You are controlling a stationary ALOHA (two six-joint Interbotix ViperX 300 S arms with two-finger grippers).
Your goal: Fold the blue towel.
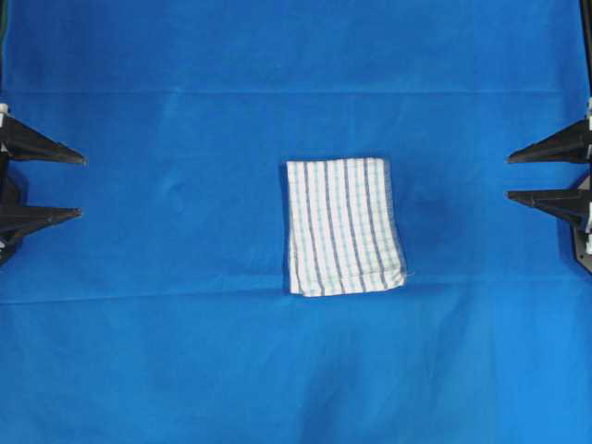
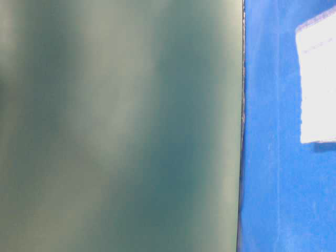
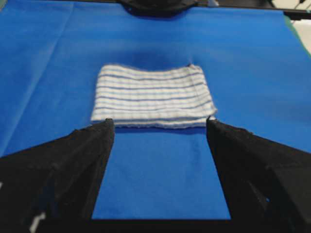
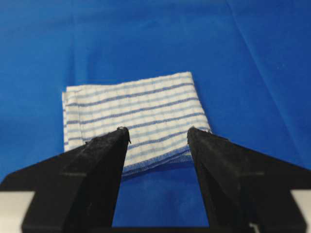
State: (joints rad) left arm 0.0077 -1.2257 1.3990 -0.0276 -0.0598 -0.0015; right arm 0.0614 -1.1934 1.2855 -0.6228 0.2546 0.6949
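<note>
The blue towel [image 1: 343,226], white with thin dark-blue and light-blue stripes, lies folded into a small rectangle in the middle of the plain blue cloth. It shows in the left wrist view [image 3: 152,96], the right wrist view [image 4: 134,115] and at the right edge of the table-level view [image 2: 318,84]. My left gripper [image 1: 81,187] is open and empty at the far left edge, well apart from the towel; it also shows in its own view [image 3: 159,125]. My right gripper [image 1: 510,178] is open and empty at the far right edge, also seen in its wrist view [image 4: 158,132].
The large plain blue cloth [image 1: 166,305] covers the whole table, with soft creases. A blurred grey-green surface [image 2: 121,126] fills the left of the table-level view and blocks most of it.
</note>
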